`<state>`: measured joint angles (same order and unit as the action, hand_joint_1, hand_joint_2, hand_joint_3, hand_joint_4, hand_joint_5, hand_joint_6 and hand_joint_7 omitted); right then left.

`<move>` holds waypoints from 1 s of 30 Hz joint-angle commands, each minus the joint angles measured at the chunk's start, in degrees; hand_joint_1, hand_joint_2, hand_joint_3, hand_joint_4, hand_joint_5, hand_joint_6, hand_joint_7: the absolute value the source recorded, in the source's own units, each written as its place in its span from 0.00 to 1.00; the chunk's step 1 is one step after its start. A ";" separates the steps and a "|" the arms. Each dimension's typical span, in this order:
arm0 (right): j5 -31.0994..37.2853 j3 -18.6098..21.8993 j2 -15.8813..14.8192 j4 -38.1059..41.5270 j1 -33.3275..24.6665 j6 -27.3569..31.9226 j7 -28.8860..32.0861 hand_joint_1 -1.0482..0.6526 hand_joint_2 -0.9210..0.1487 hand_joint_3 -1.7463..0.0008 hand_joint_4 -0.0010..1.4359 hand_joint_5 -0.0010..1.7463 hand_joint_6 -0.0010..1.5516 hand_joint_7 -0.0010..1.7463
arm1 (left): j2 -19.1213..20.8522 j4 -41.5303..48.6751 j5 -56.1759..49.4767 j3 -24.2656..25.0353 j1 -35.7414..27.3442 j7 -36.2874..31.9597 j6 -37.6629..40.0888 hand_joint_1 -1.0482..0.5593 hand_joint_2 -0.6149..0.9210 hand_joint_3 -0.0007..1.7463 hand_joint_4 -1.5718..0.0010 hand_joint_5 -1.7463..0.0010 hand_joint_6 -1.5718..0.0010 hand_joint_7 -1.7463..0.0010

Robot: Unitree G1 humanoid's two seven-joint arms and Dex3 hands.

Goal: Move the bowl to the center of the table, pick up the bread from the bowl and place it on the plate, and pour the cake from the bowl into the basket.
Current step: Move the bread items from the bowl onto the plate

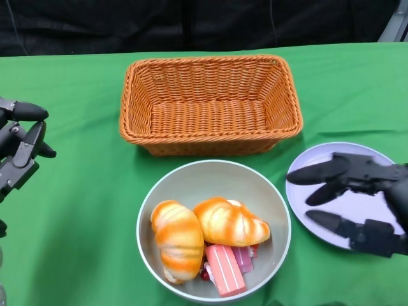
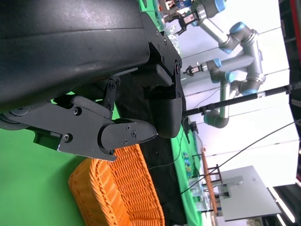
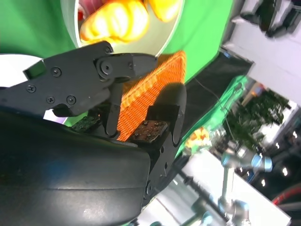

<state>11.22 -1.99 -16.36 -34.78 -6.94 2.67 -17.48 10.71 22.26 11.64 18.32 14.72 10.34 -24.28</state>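
A pale grey bowl (image 1: 268,197) sits at the near middle of the green table, holding two glazed bread rolls (image 1: 177,237) (image 1: 229,221) and pink cake pieces (image 1: 224,268). Behind it stands an empty orange wicker basket (image 1: 210,108). A lavender plate (image 1: 319,167) lies to the right of the bowl. My right hand (image 1: 357,197) hovers over the plate, fingers spread toward the bowl, holding nothing. My left hand (image 1: 19,150) is at the far left, apart from everything, fingers closed and empty. In the right wrist view the bowl (image 3: 169,35) and a roll (image 3: 115,21) show past my fingers (image 3: 127,63).
The basket (image 2: 117,193) also shows in the left wrist view beyond my left hand (image 2: 136,127). Green cloth lies bare to the left of the bowl and basket. Other robot arms (image 2: 235,56) stand off beyond the table.
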 commanded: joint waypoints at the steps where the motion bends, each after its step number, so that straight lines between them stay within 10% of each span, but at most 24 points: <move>1: 4.63 -2.91 -2.28 -4.86 2.85 4.52 -2.19 0.31 0.00 0.99 0.41 0.28 0.44 0.06 | 0.13 -1.27 -0.83 -0.42 -1.14 -1.02 -0.71 0.51 0.98 0.26 0.54 0.06 0.58 0.19; 11: 25.09 -17.73 -2.11 -10.55 11.62 19.42 -11.21 0.20 0.00 0.98 0.45 0.16 0.37 0.00 | 0.26 -0.28 -2.92 -1.71 -1.79 -1.18 -3.86 0.51 0.85 0.48 0.55 0.02 0.59 0.15; 30: 49.11 -32.19 5.26 4.71 15.25 16.71 -8.10 0.15 0.00 0.95 0.45 0.08 0.35 0.01 | 0.82 0.67 -3.93 -2.51 -2.14 -1.33 -6.03 0.50 0.81 0.53 0.54 0.01 0.57 0.18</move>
<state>59.05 -34.11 -11.32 -30.86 8.56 20.14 -27.04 10.54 22.75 7.72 15.78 13.01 9.40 -29.67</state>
